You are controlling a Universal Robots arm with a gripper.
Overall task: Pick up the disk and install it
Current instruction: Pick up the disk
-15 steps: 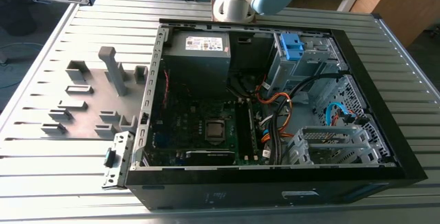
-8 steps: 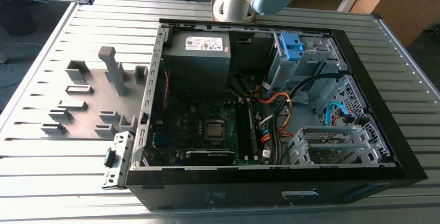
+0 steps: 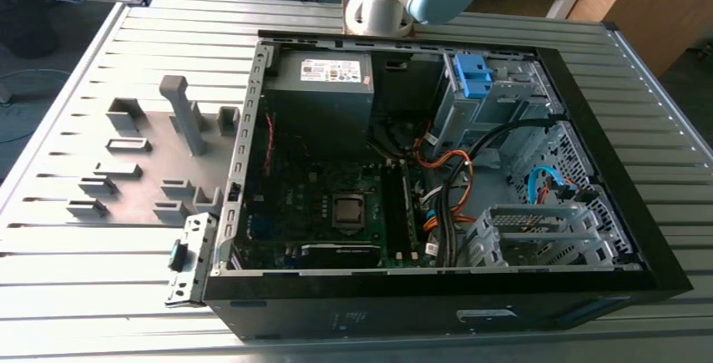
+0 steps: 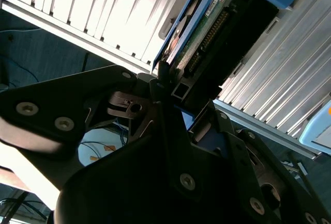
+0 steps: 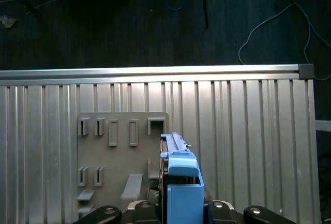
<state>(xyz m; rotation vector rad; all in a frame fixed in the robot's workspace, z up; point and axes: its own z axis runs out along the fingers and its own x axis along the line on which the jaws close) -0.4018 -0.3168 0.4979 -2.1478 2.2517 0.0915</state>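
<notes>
The disk [image 4: 209, 25] is pinched by the gripper [image 4: 175, 90] along one of its long sides. In the second wrist view the black jaws are pressed against its two sides, so that the rest of the drive is carried out beyond the fingertips, clear of the ribbed metal surface [image 5: 248, 131]. In the exterior view the disk is seen at the far corner on the exterior view's left, raised above the surface's border with its labelled face turned to the camera, well apart from the open computer case [image 3: 446, 317]. In the first wrist view it is hung over the grey holder plate [image 5: 116, 159], near that plate's edge. A white-and-blue label is shown on its flat face, blue plastic rails are seen along its sides, and a green circuit board with a dark row of connector pins is exposed on one face in the second wrist view
</notes>
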